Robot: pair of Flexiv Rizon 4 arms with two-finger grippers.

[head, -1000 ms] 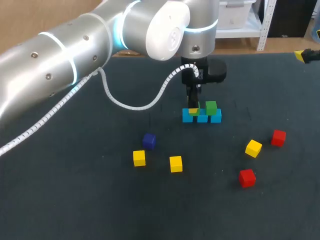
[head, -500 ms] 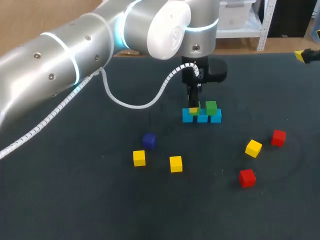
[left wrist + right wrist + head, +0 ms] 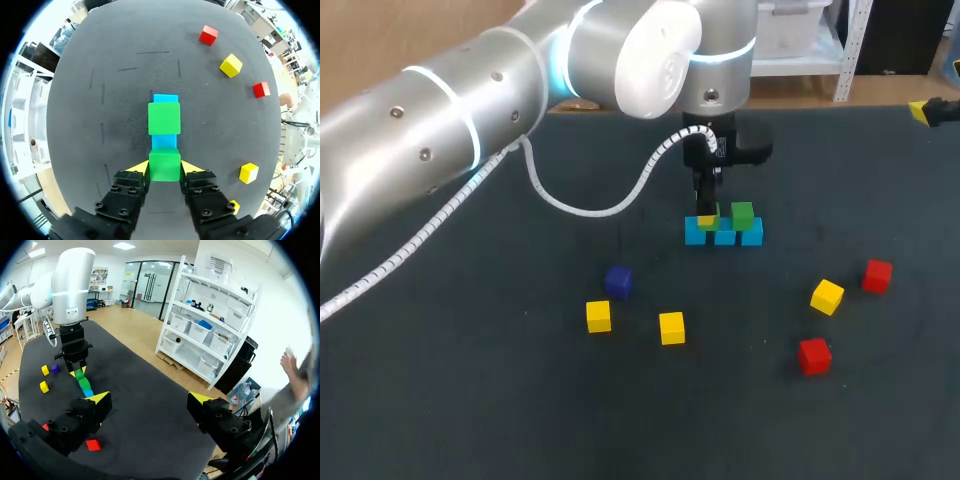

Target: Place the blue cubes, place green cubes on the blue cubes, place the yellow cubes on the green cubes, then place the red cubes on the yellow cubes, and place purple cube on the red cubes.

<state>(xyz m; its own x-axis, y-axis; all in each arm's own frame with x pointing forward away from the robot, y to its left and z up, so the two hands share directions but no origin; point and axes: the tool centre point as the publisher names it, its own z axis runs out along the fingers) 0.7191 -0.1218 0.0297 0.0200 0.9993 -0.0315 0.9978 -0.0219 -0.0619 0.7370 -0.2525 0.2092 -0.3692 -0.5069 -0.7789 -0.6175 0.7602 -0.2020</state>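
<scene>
Head view: the left end effector stands directly over one end of the row of blue cubes, carrying a green cube. A second green cube sits on the row just beside it. Well apart from it, three yellow cubes, two red cubes and the purple cube lie loose on the surface. I judge the blue layer done and the green layer almost done, with yellow, red and purple all left.

Left wrist view: the fingers are clamped on the green cube from both sides, and the second green cube lies just ahead. No cube face shows any print.

Right wrist view: the right end effector has its fingers wide apart and empty, with the row far ahead
</scene>
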